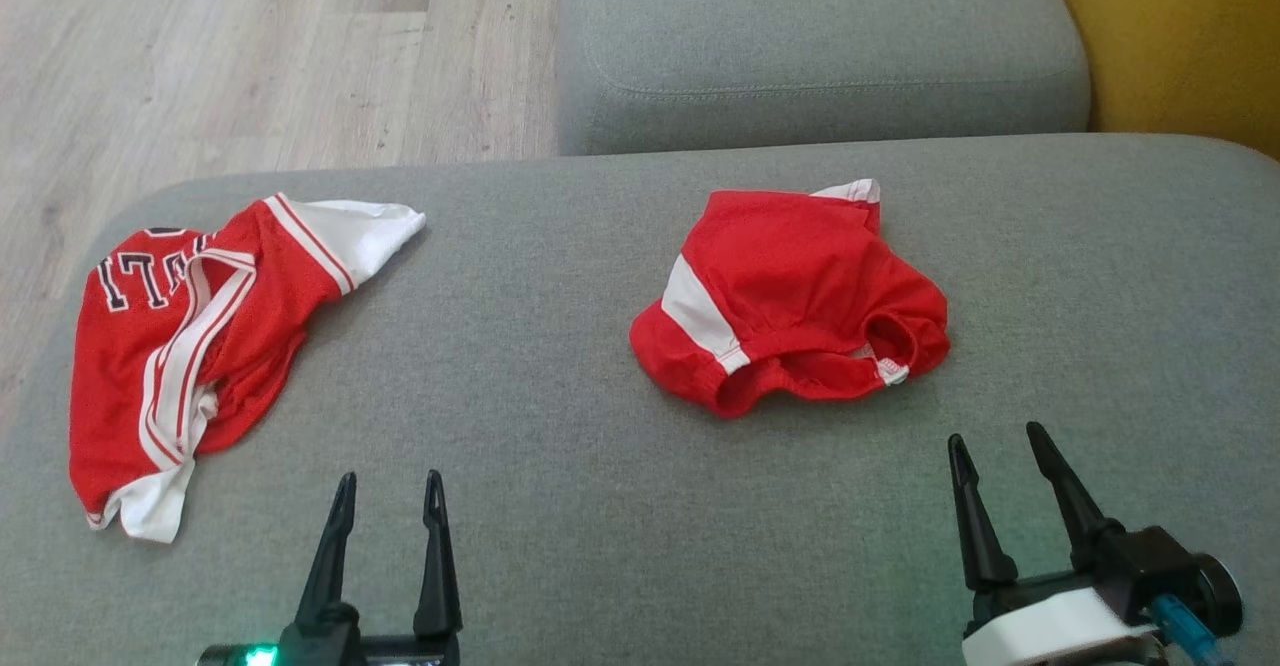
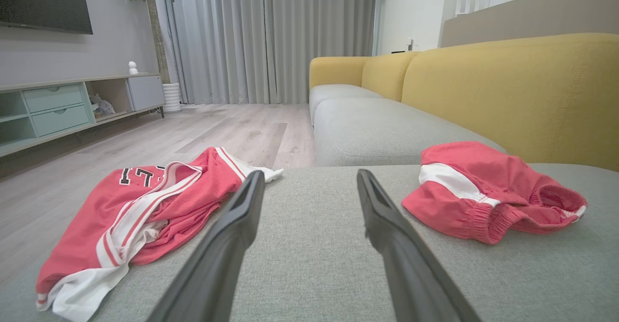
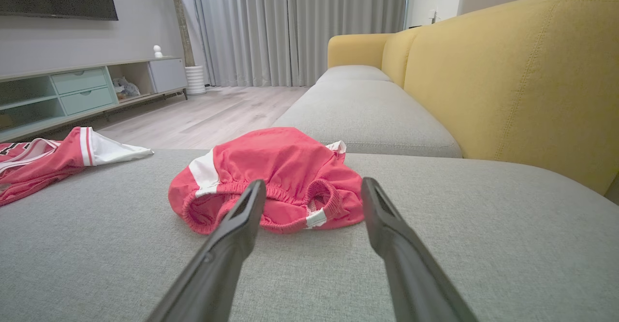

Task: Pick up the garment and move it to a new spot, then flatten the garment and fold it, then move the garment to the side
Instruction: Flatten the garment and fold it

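A: What lies on the seat, and has any of the job been done?

B: Two red garments lie crumpled on a wide grey seat cushion [image 1: 560, 416]. A pair of red shorts [image 1: 800, 296] with a white side stripe sits bunched up, right of centre. A red jersey [image 1: 190, 346] with white trim and dark lettering lies near the cushion's left edge, well apart from the shorts. Nothing looks lifted, flattened or folded, so I judge the task to be at its very start. The pick-up, the move, the smoothing, the fold and the setting aside are all left to do.

A: Which piece is meant?

B: I cannot tell for certain. The shorts lie just ahead of the right gripper [image 1: 996, 436], so they seem the likelier one.

A: And the grippers?

B: Both sit at the near edge of the cushion. The right gripper's two dark fingers are spread wide with nothing between them, just short of the shorts. The left gripper [image 1: 390, 481] is also spread wide and empty, pointing at bare cushion between the two garments.

A: How do the views differ?

B: The head view looks down and gives the layout, with pale wood floor [image 1: 250, 46] beyond the cushion. The wrist views skim the cushion and take in the room: a yellow backrest [image 2: 508, 85], grey curtains [image 2: 266, 36], a low cabinet [image 2: 53, 109] and a dark screen [image 2: 43, 3]. The right wrist view brings the shorts' gathered waistband [image 3: 290, 195] close.
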{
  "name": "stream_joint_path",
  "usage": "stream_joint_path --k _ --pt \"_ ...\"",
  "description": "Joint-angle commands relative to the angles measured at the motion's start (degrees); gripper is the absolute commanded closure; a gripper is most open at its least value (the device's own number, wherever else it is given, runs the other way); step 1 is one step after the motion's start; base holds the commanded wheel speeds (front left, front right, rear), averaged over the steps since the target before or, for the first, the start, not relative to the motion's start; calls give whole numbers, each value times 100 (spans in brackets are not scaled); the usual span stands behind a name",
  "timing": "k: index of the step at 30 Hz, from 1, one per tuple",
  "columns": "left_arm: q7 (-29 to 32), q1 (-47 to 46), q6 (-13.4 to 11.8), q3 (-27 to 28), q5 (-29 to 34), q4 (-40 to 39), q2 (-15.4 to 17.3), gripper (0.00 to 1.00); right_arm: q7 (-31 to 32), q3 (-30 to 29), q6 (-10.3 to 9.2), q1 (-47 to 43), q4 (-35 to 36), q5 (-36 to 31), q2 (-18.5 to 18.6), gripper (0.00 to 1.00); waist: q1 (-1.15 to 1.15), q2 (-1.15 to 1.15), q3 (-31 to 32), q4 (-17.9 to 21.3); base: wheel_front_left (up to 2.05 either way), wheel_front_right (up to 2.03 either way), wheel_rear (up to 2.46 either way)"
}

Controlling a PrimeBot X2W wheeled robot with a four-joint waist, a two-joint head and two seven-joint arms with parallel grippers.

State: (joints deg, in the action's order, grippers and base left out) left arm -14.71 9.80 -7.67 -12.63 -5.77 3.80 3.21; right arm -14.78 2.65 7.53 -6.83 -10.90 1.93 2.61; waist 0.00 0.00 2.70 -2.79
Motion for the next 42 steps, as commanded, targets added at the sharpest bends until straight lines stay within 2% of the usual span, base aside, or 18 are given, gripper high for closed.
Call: stream_joint_path --k 1,11,22,29,36,42 --pt "-29 -168 -70 179 -72 -129 -33 0 -22 148 -4 91 175 -38 27 0 0 0 19 6 0 0 0" --pt "-29 -193 -109 46 -151 -36 -33 0 -22 169 -4 50 153 -30 27 0 0 0 101 -16 0 0 0" --pt "-29 -612 129 -439 -41 177 -33 0 -22 134 -4 171 229 52 27 0 0 0 -135 196 0 0 0" --pt "-29 -1225 533 -894 170 484 -33 0 -22 274 -4 326 295 141 27 0 0 0 -533 636 0 0 0" --pt "105 -2508 1010 -1548 405 1225 -33 0 -22 399 -4 678 461 150 27 0 0 0 -1262 1345 0 0 0" --pt "536 -3426 1201 -2181 288 1833 -33 0 -22 526 -4 837 475 157 27 0 0 0 -1634 2063 0 0 0"
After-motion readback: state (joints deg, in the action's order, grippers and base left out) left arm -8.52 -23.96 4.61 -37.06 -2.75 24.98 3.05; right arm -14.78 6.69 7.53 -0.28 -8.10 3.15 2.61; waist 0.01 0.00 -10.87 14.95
